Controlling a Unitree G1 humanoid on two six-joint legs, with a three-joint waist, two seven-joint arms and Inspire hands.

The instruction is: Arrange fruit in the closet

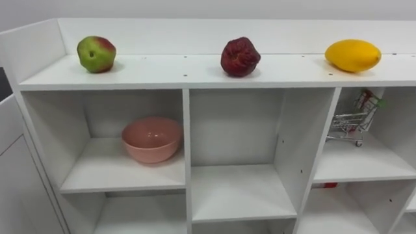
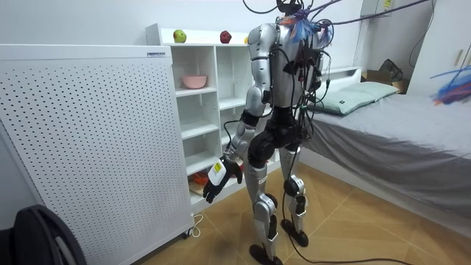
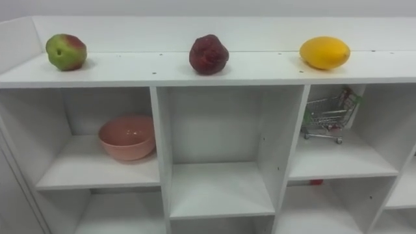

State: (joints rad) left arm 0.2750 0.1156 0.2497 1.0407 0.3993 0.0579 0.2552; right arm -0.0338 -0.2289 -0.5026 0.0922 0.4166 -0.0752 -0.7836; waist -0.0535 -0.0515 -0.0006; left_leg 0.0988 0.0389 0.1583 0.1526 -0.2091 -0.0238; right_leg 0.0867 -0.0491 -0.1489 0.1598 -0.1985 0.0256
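Note:
Three fruits lie apart along the top board of the white closet [image 1: 185,75]: a green and red apple [image 1: 96,53] on the left, a dark red wrinkled fruit [image 1: 240,56] in the middle and a yellow mango [image 1: 352,55] on the right. I stand upright facing the closet [image 2: 210,96]. My left hand [image 2: 218,178] hangs low beside my thigh, fingers relaxed and holding nothing.
A pink bowl [image 1: 151,138] sits in the upper left compartment and a small toy shopping cart [image 1: 351,121] in the upper right one. The middle compartment [image 1: 237,188] is bare. A white perforated panel [image 2: 88,147] stands at the room view's left, a bed [image 2: 397,125] to my right.

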